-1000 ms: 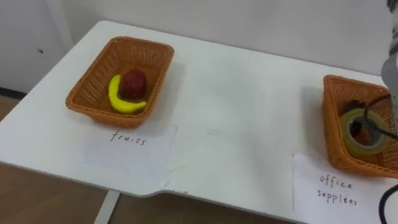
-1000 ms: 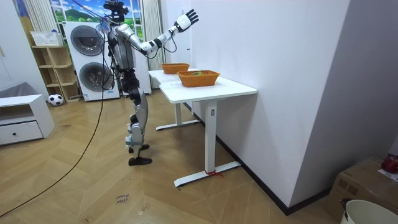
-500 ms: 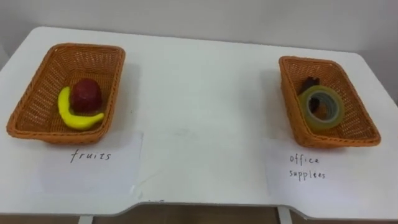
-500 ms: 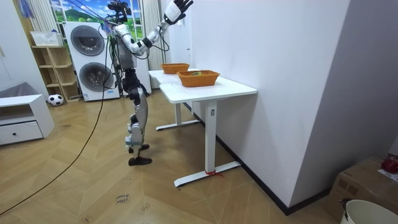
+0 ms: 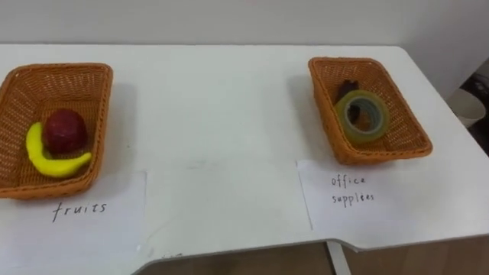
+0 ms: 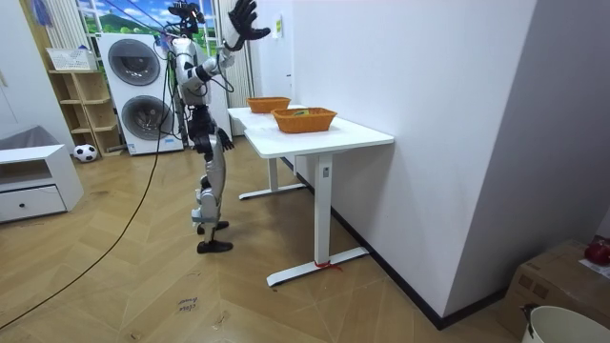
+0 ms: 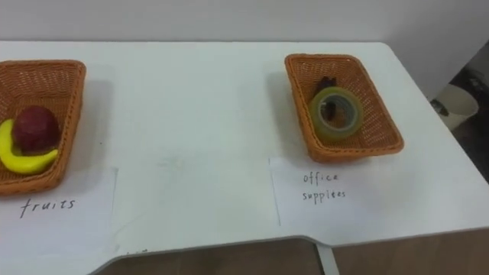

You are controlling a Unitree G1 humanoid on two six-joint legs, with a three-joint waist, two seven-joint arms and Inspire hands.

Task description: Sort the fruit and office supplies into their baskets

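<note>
On the white table (image 5: pixel 221 114) the fruit basket (image 5: pixel 17 79) stands at the left. It holds a yellow banana (image 5: pixel 46 160) and a dark red fruit (image 5: pixel 64 130). The office supplies basket (image 5: pixel 414 140) stands at the right with a yellowish tape roll (image 5: pixel 363 116) and a small dark item (image 5: pixel 348 89) behind it. In the room view I stand a step back from the table, and my right hand (image 6: pixel 243 19) is raised to about head height with its fingers spread and nothing in it.
Paper labels lie in front of each basket, "fruits" (image 5: pixel 92 218) and "office supplies" (image 5: pixel 355 195). A wall runs behind the table. A white bin (image 5: pixel 467 107) sits on the floor past the table's right end. Washing machines (image 6: pixel 133 90) stand behind me.
My right arm has swung sideways, with the hand still raised. The eye view has shifted to the right, so both baskets sit further left in it.
</note>
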